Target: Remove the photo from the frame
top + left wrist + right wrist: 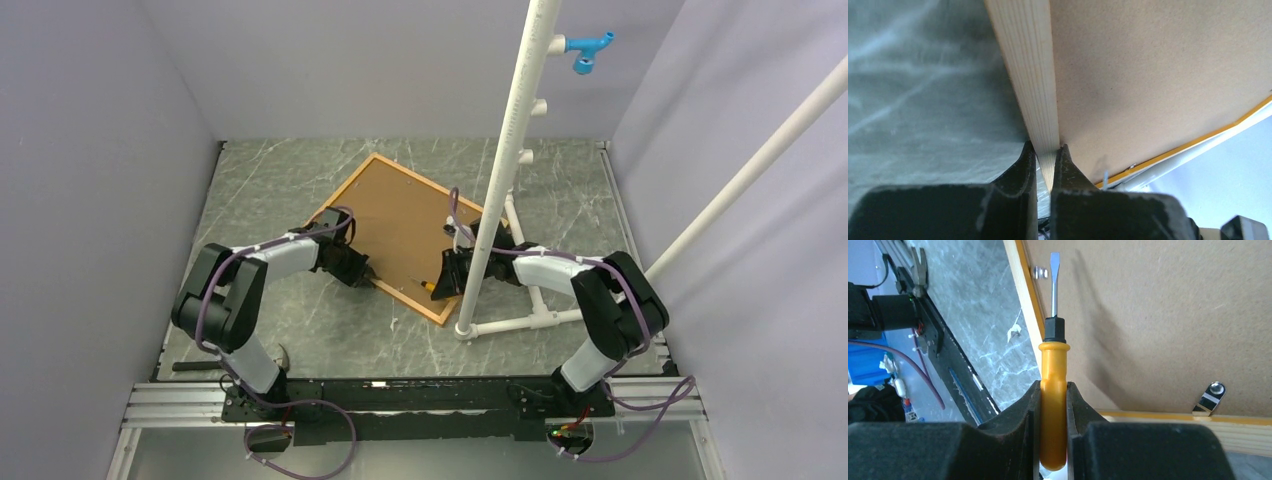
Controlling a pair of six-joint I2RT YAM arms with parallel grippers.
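The frame [412, 300] lies face down on the marble table, a thin orange rim around the brown backing board [400, 220]. The photo is hidden under the board. My left gripper [370, 278] is shut on the frame's near-left edge; in the left wrist view its jaws [1048, 156] pinch the pale wood rail [1033, 75] beside the board [1158, 75]. My right gripper [445, 283] is shut on a small orange-handled screwdriver [1054, 385] over the frame's near corner. The blade tip sits next to a metal retaining clip [1039, 272]. A second clip [1211, 396] sits on the adjoining rail.
A white PVC pipe stand [505, 170] rises just right of the frame, its base tubes [520, 322] on the table beside my right arm. A blue fitting [590, 50] sits near its top. Grey walls enclose three sides. An aluminium rail [400, 400] runs along the near edge.
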